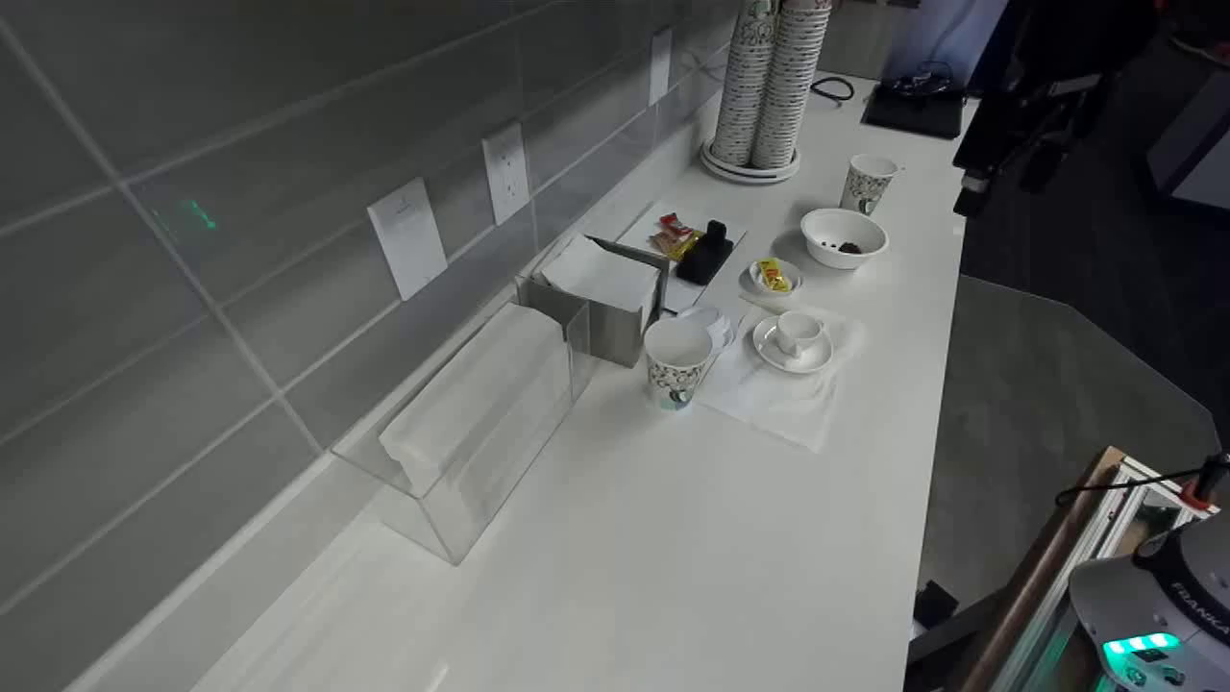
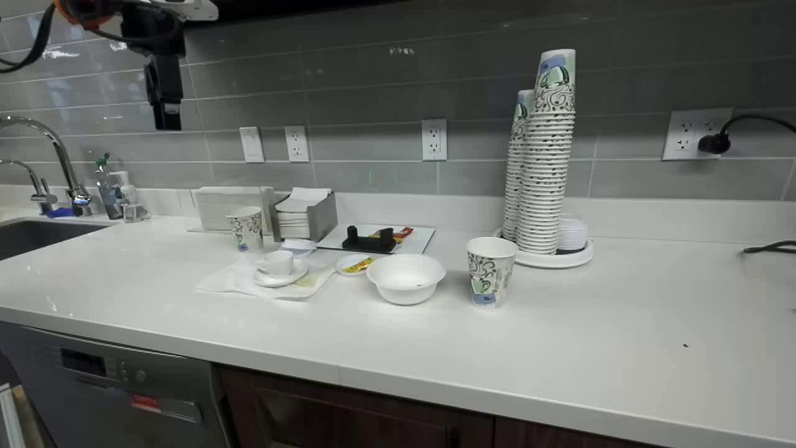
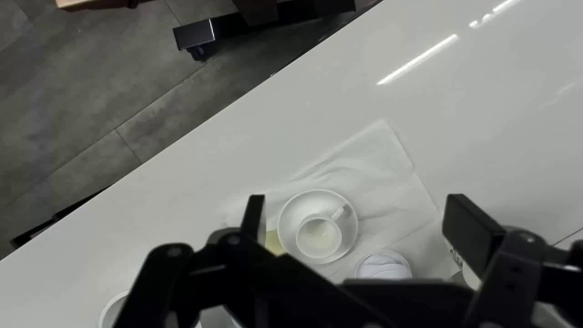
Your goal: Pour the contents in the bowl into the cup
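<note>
On the pale table, a white bowl holds small dark pieces. In an exterior view, a patterned paper cup stands just right of the bowl; a teacup on a saucer sits to the bowl's left. High on that side hangs the gripper, fingers spread wide.

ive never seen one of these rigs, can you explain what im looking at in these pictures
The machine is a Franka robot arm ending in a black two-fingered gripper. Two pictures come from cameras outside the robot; the third comes from a camera on its wrist, looking down past the gripper. On the white countertop are a white bowl with small dark pieces inside, a patterned paper cup beside it, a white teacup on a saucer, paper napkins and tall cup stacks. The gripper is open above the countertop, holding nothing.
</note>
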`<state>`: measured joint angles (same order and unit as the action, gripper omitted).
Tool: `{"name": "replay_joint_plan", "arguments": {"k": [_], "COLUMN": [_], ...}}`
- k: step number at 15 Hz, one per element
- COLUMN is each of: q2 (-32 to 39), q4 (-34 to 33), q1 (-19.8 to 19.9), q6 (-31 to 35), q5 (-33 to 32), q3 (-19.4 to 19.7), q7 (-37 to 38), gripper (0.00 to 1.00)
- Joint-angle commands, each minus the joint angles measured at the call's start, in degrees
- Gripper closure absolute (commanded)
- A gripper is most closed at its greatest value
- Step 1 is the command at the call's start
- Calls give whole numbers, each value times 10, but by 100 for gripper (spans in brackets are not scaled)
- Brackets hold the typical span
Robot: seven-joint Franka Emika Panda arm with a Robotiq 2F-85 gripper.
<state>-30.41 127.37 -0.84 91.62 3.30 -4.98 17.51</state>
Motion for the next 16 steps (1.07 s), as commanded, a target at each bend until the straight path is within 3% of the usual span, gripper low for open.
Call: {"name": "replay_joint_plan", "arguments": {"k": [1, 12, 16], "q2": [0, 0, 23], "q4": [-1, -1, 5], "q1": [5, 5, 41], "q6": [-1, -1, 77], "q5": [1, 1, -74], "q3": [-3, -3, -24], "q7": [-2, -2, 81], "gripper": [0, 0, 0]}}
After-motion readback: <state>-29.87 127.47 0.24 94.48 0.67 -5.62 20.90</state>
